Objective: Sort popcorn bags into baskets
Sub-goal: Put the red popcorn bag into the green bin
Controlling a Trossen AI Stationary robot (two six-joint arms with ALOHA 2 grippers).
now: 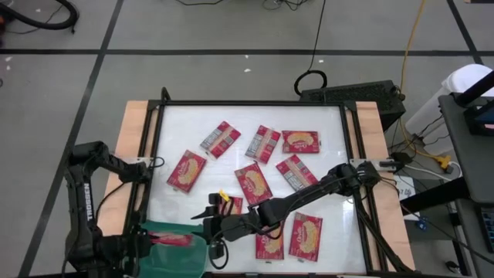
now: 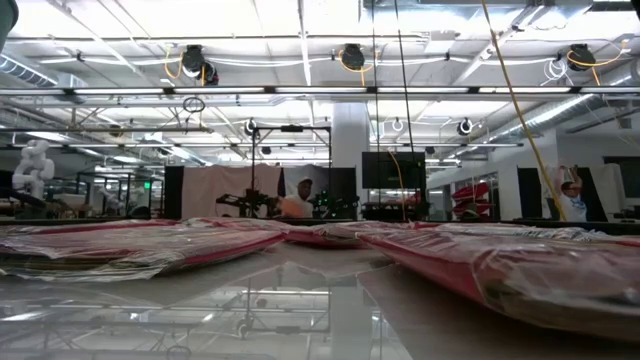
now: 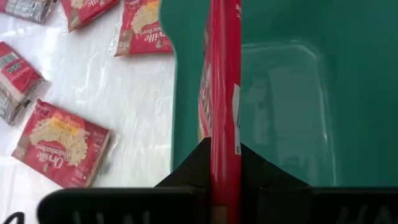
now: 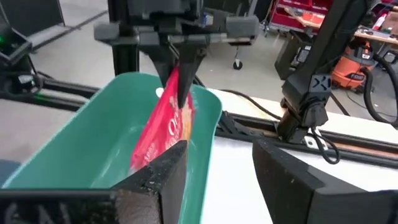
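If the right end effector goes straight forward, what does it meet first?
Probably the packet that the left end effector holds over the basket; depth is unclear.

The teal basket [image 4: 93, 155] stands mostly free inside; one upright popcorn bag [image 4: 163, 127] blocks its middle.

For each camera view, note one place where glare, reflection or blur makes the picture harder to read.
High view: the white table is washed out by glare. Low view: the nearest popcorn bags blur, and ceiling lights mirror in the tabletop. Left wrist view: the held popcorn bag is soft-edged over the basket. Right wrist view: its own fingers are out of focus.
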